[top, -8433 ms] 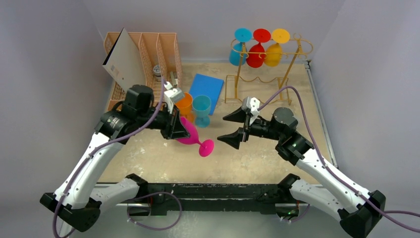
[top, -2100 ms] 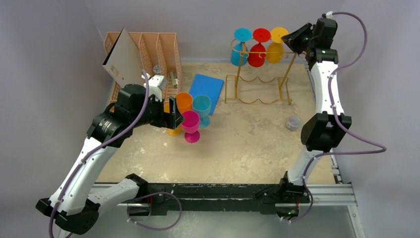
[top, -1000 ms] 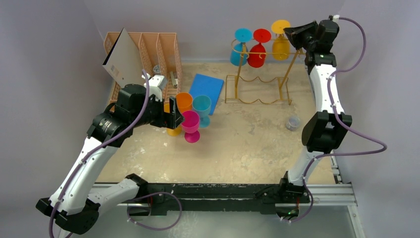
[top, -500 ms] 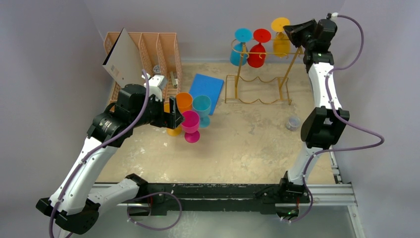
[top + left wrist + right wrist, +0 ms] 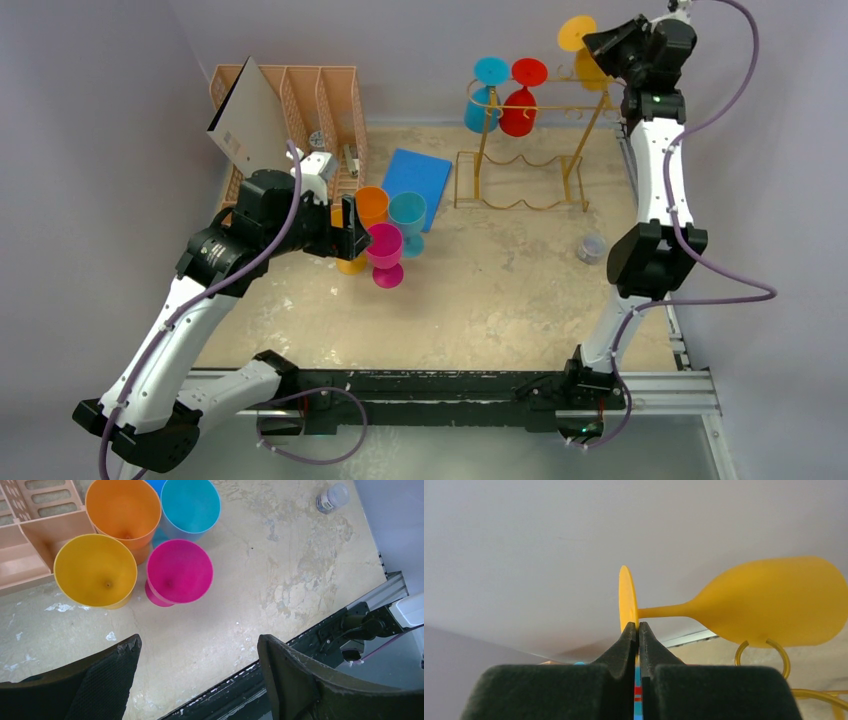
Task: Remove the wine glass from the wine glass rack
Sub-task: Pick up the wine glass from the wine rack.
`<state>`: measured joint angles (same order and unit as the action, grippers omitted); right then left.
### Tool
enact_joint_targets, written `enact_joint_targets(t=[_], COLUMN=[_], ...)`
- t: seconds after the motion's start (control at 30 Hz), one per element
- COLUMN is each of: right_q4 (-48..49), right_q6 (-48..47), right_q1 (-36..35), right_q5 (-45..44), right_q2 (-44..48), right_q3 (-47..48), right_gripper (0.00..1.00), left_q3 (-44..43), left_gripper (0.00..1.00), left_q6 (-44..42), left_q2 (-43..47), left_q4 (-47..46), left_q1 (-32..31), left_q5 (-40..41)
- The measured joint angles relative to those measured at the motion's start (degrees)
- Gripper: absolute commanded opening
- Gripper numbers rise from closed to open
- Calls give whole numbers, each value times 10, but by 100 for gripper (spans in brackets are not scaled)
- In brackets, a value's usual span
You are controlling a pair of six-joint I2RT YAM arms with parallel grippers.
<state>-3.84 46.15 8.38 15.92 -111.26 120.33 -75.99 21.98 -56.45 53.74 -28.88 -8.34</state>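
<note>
The gold wire wine glass rack (image 5: 520, 150) stands at the back of the table. A blue glass (image 5: 487, 95) and a red glass (image 5: 520, 102) hang upside down from its top rail. My right gripper (image 5: 593, 42) is raised at the rack's right end, shut on the foot of the yellow wine glass (image 5: 577, 32). In the right wrist view the gripper (image 5: 638, 625) pinches the foot's rim. The glass's bowl (image 5: 774, 602) lies sideways just above a rack loop (image 5: 764, 652). My left gripper (image 5: 197, 642) stands open and holds nothing, above four upright cups.
Orange (image 5: 372, 205), teal (image 5: 407, 215), pink (image 5: 385, 250) and yellow (image 5: 350, 264) cups cluster left of centre. A peach file organizer (image 5: 320, 100) holding a board (image 5: 250, 118) stands at the back left. A blue sheet (image 5: 415, 175) lies beside it. A small jar (image 5: 592, 247) sits at the right.
My right gripper has lifted the yellow glass up and to the right, off the rack's top rail. The left gripper has let go of the pink cup, which now stands upright.
</note>
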Motion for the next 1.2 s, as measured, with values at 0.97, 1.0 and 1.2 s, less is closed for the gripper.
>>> enact_joint_targets(t=[0.97, 1.0, 1.2], right_q4=[-58, -58, -62], right_q6=[-201, -202, -210], right_q1=[2, 2, 3], right_q5=[-131, -140, -181], right_q2=[129, 132, 157], right_q3=[-111, -118, -155], right_gripper=[0, 0, 0], left_q3=[17, 18, 18], left_gripper=[84, 84, 84], left_q6=[0, 0, 0], left_q2=[1, 1, 1], left_q4=[0, 0, 0], left_q1=[0, 0, 0], left_q5=[-4, -4, -5])
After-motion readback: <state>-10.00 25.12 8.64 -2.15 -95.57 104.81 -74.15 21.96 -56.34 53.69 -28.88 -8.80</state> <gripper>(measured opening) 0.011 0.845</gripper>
